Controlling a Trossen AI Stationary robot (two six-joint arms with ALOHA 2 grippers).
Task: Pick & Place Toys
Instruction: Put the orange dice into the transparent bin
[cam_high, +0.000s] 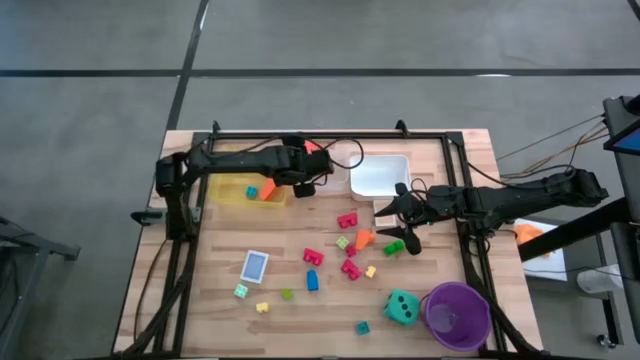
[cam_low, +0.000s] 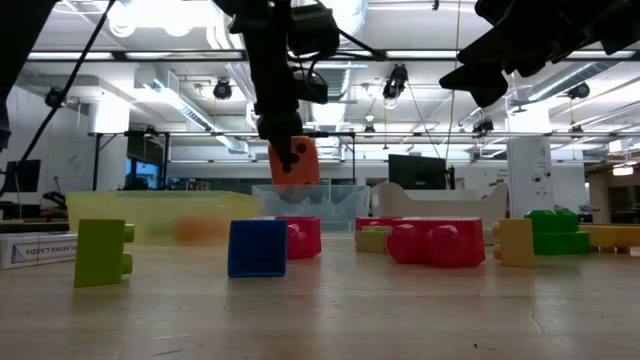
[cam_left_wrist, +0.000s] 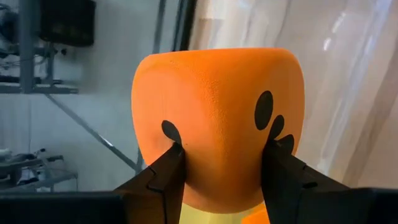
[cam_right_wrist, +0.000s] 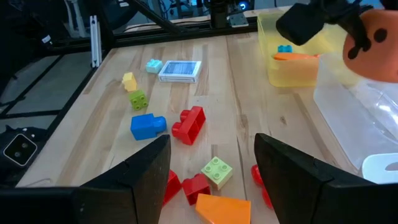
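A: Blocks first, nearest the front edge of the surface: a lime green studded plastic block (cam_low: 101, 252), a blue plastic block (cam_low: 257, 247) and a red plastic block (cam_low: 303, 238) lie scattered on the wood, with a teal dotted die (cam_high: 402, 307) just beside the purple round cup (cam_high: 458, 314) at the front right corner.

B: How would those handle?

A: Hard, light and smooth, I'd judge. Squeeze the flat sides, not the studs.

B: And the right tool (cam_right_wrist: 212, 163)?

A: Released, jaws apart and holding nothing. It hangs over the orange wedge-shaped block (cam_right_wrist: 222, 208) and pink blocks (cam_high: 347, 220) mid-surface, its arm reaching in high from the right edge.

B: Farther back?

A: The left tool (cam_left_wrist: 222, 167) is clenched on the orange dotted foam-like die (cam_left_wrist: 219, 121), fingers pressing opposite faces. The die looks soft and light, so the grip should be forgiving. It hangs in the air near the back edge, over the gap between the yellow translucent tray (cam_high: 226, 194) and the clear rectangular tray (cam_low: 345, 200). That arm stretches across from the back left corner.
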